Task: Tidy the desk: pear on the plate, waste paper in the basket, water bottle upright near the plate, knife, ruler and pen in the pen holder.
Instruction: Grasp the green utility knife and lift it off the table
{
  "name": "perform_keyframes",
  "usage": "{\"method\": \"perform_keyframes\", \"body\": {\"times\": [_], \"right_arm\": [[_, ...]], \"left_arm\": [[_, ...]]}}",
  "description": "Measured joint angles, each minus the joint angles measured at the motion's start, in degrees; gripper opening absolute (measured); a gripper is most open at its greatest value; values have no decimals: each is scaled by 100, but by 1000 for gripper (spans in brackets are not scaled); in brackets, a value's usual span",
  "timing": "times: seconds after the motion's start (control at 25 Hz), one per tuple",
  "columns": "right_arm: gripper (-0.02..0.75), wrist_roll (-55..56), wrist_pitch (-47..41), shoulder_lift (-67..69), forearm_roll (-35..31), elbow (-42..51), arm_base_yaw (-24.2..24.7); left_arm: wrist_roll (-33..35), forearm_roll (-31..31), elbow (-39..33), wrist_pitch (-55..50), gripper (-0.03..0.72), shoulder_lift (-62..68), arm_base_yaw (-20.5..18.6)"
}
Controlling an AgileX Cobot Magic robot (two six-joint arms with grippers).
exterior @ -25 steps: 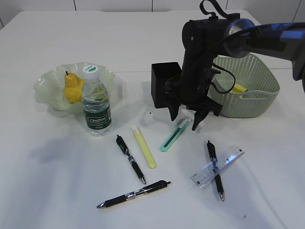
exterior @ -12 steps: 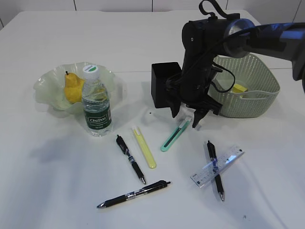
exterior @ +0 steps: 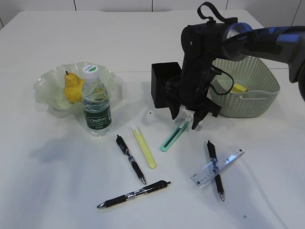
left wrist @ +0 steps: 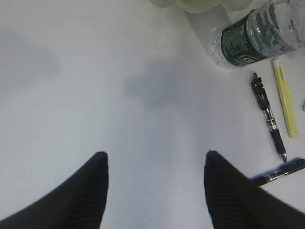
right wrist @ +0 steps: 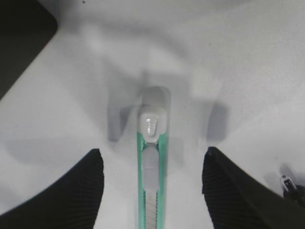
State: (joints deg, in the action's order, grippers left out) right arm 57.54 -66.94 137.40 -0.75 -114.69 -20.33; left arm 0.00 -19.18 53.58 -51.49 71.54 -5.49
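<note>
Overhead, the right arm's black fingers (exterior: 189, 119) hung spread apart and empty above the grey-capped end of the teal-green utility knife (exterior: 175, 135), one finger on either side of it and neither touching; the right wrist view cut the knife (right wrist: 152, 162) off at its lower edge. Just behind that arm stood the black square pen holder (exterior: 162, 86), partly hidden by it, and to its right the sage-green perforated oval basket (exterior: 252, 93), with a yellow scrap in it too small to make out. The left arm's fingers (left wrist: 155, 191) were likewise parted and held nothing, over a bare stretch of the white desk (exterior: 47, 191) that lay open toward the near left edge. The yellow pear (exterior: 72, 88) sat in the pale green ruffled plate (exterior: 45, 88), and the clear water bottle with the dark green label (exterior: 96, 102) stood upright just in front of the plate. Toward the front, a yellow utility knife (exterior: 144, 147) and two black pens (exterior: 131, 159) (exterior: 134, 194) lay apart with free room between them. A third black pen (exterior: 214, 170) lay crossed with the clear plastic ruler (exterior: 218, 166); which lay on top I could not tell.
</note>
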Motion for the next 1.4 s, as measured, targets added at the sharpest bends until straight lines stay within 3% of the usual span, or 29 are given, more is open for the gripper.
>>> {"method": "perform_keyframes", "body": {"times": [0.96,1.12,1.4], "right_arm": [[477,21,20,177,75,0,0],[396,21,20,177,75,0,0],[156,-30,20,177,75,0,0]], "left_arm": [[0,-10,0,21,449,0,0],[0,-23,0,21,449,0,0],[0,-22,0,21,449,71,0]]}}
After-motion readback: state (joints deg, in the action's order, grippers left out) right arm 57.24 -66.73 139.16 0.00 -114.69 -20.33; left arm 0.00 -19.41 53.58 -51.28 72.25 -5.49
